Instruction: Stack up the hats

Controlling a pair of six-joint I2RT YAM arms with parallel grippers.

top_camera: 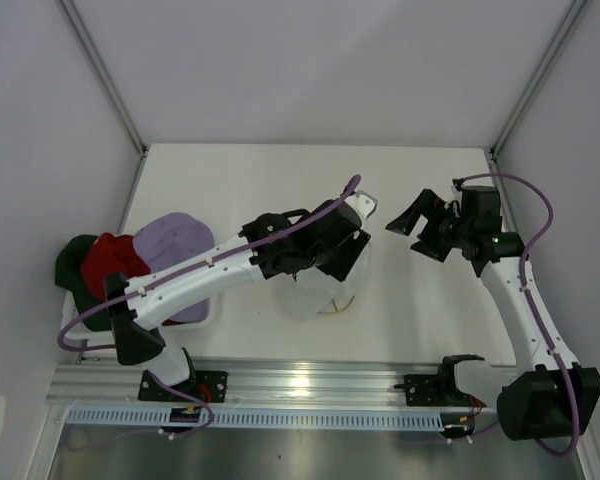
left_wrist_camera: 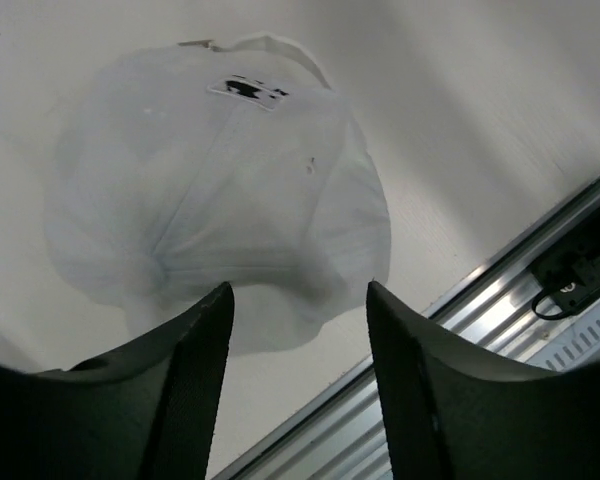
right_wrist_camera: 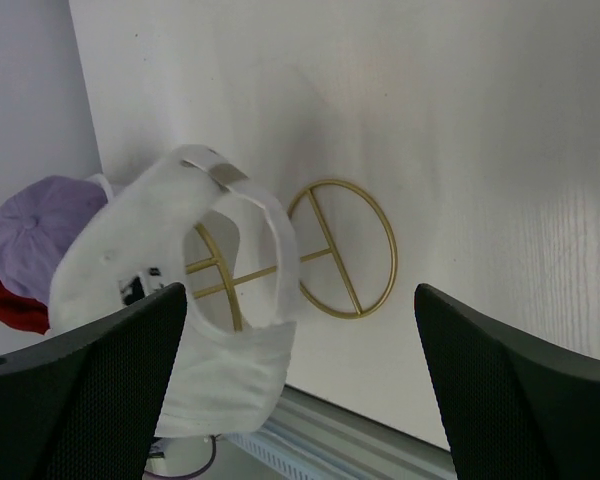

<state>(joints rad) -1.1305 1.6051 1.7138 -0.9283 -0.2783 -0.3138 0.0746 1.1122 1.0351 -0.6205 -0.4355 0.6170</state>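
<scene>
White cap sits draped over the gold stand about mid-table, toward the near edge, with its strap opening tipped up. The left gripper hangs right above its crown, spread, with nothing between the fingers and no touch that I can see. The right gripper hovers toward the right edge, spread wide and empty. Over at the left edge the lavender cap, red cap and green cap lie heaped on a tray. I'd say the white one is the base of the stack. Next the left arm would need to lift clear without snagging it, then fetch a cap from the heap and seat it squarely on top.
</scene>
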